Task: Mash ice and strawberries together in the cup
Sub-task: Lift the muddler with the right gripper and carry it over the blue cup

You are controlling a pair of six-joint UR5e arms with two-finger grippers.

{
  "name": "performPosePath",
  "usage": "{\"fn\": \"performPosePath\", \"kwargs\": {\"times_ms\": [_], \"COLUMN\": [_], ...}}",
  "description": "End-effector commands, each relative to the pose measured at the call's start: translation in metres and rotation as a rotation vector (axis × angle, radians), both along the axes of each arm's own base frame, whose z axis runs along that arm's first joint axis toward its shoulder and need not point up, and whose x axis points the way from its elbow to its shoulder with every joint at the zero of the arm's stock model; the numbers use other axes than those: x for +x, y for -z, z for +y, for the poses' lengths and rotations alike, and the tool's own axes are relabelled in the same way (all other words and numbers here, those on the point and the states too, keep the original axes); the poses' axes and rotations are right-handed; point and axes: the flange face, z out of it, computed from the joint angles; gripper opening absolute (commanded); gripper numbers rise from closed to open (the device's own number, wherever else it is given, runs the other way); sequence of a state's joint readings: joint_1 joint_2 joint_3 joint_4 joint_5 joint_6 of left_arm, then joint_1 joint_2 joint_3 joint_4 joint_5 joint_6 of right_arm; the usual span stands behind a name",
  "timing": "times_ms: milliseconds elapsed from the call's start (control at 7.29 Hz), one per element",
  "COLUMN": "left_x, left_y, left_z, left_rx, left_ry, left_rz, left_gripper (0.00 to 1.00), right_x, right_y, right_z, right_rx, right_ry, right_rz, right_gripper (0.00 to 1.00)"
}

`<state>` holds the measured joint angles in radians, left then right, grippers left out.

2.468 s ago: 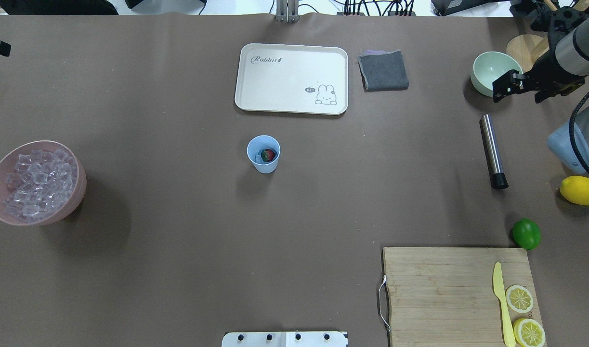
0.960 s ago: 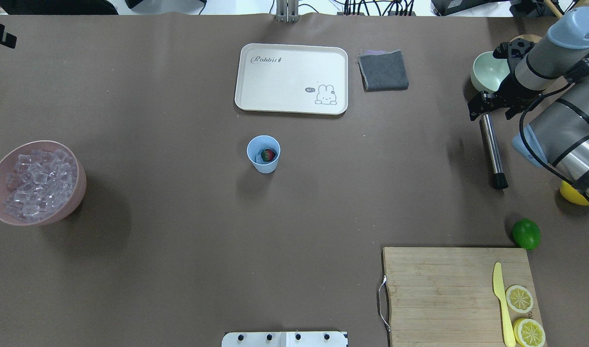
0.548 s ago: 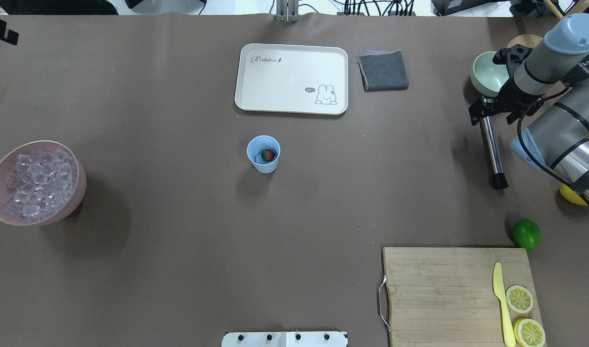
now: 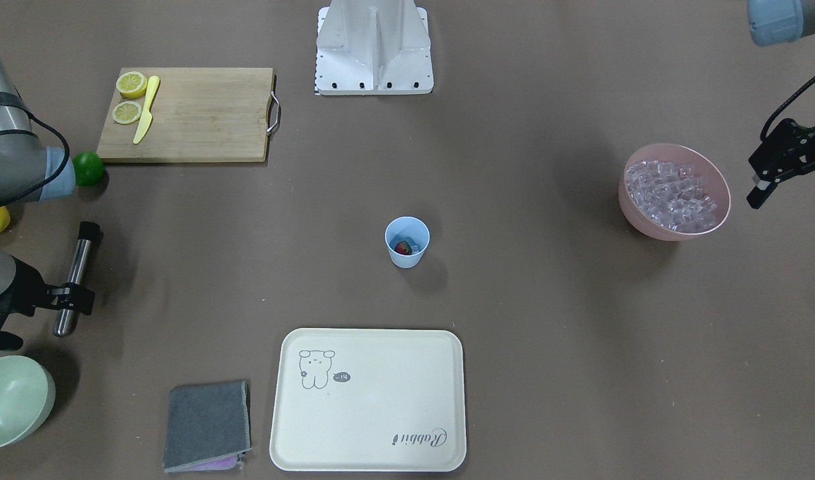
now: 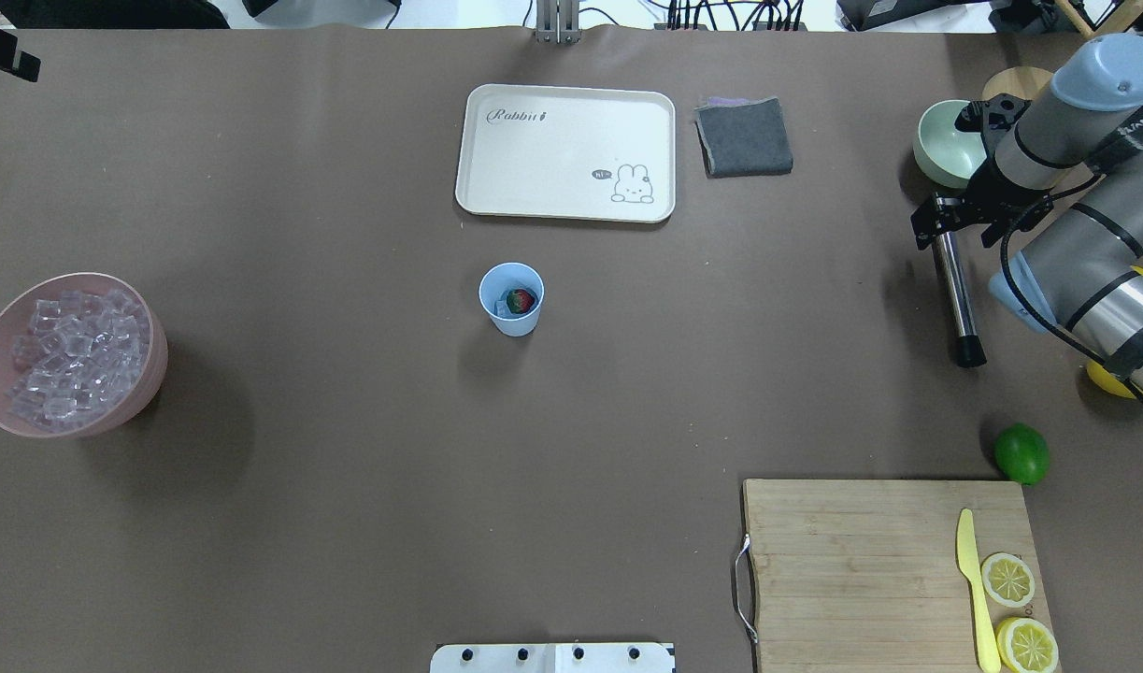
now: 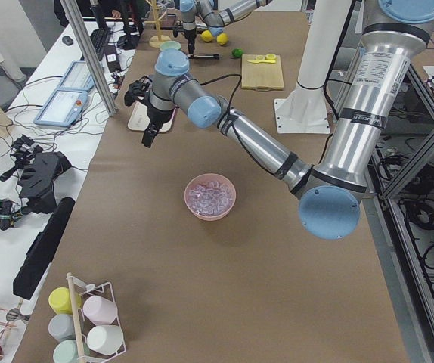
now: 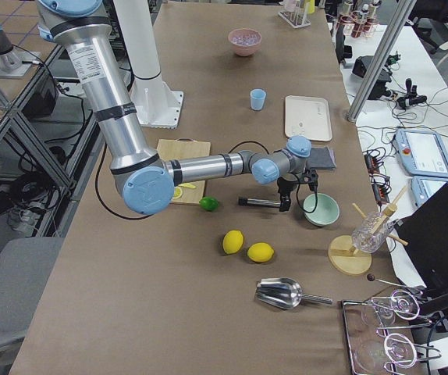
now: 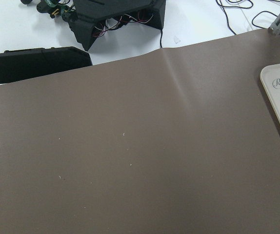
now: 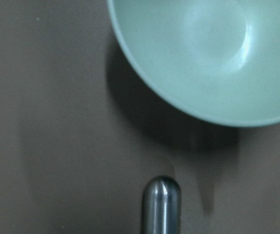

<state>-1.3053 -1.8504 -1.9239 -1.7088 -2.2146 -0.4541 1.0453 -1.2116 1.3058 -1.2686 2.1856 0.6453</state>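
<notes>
Small light-blue plastic cup (image 5: 513, 323), nine o'clock and well apart from right gripper (image 5: 950, 224), which is open astride a steel cylinder (image 5: 956, 290).

Right arm (image 5: 1085, 271) enters from right edge of overhead view, elbow bent, forearm angled toward far side of desk (image 5: 347, 421). Right tool (image 5: 956, 232) low over desk, pointing down, jaws spread wide. Left arm (image 6: 255, 144) stretched out long toward far left end of desk, wrist raised. Left tool (image 4: 790, 200) hangs in air clear of desk, tilted downward, jaws apart.
</notes>
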Motion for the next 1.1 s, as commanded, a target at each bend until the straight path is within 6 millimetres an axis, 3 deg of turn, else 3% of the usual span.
{"fn": "performPosePath", "kwargs": {"times_ms": [0, 137, 548, 686, 823, 960], "left_x": [0.001, 0.0, 0.001, 0.0, 0.0, 0.001], "left_y": [0.001, 0.0, 0.001, -0.001, -0.002, -0.004], "left_z": [-0.001, -0.001, -0.001, 0.0, 0.0, 0.001], "left_rx": [0.001, -0.001, 0.001, -0.002, -0.004, -0.007], "left_ry": [-0.001, 0.001, -0.002, 0.0, -0.001, -0.003], "left_rz": [-0.001, -0.001, 0.001, 0.0, 0.0, 0.0], "left_gripper": [0.96, 0.96, 0.96, 0.96, 0.96, 0.96], "right_x": [-0.002, -0.002, -0.005, 0.0, 0.023, 0.044], "right_y": [-0.002, -0.002, -0.001, 0.01, 0.039, 0.057], "right_z": [0.001, 0.001, 0.001, -0.004, -0.023, -0.029], "right_rx": [-0.001, -0.001, 0.002, 0.017, 0.037, 0.064], "right_ry": [0.004, 0.006, 0.012, 0.002, -0.031, -0.056], "right_rz": [0.002, 0.0, -0.001, -0.013, -0.05, -0.077], "right_gripper": [0.17, 0.0, 0.0, 0.0, 0.0, 0.0]}}
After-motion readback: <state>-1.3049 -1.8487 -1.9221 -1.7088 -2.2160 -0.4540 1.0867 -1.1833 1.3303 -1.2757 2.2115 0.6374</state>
